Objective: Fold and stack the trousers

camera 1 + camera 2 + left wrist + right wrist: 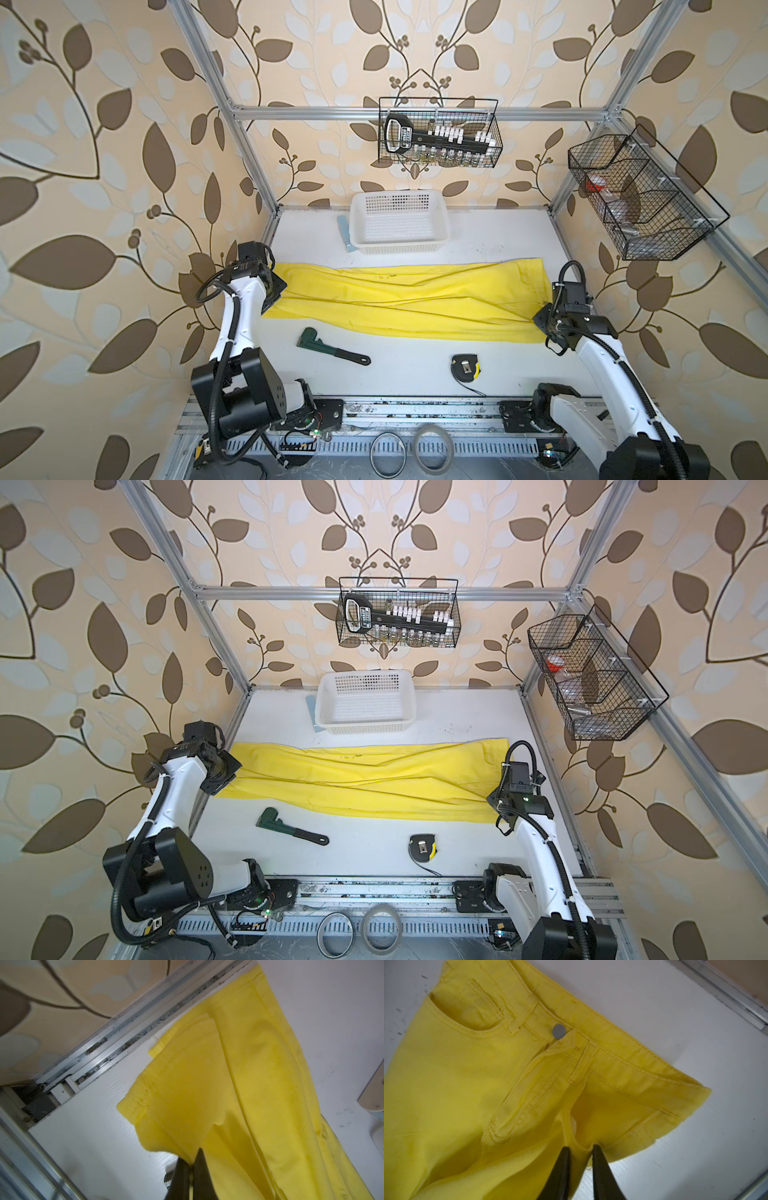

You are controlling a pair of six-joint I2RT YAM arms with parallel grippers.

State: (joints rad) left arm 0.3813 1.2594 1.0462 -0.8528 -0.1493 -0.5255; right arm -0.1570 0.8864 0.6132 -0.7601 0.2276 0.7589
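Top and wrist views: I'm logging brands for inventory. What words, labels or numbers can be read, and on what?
None can be read.
Black tool in the hanging wire basket: white label, too blurred to read.
Tape measure: no print visible.
Trousers button: plain, no marking.

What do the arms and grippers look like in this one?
Both are alike. The left arm and right arm have white shells between black joint housings, with black ribbed conduit running along each. The left gripper and right gripper each end in two slim, black, tapering fingers. No markings are readable.
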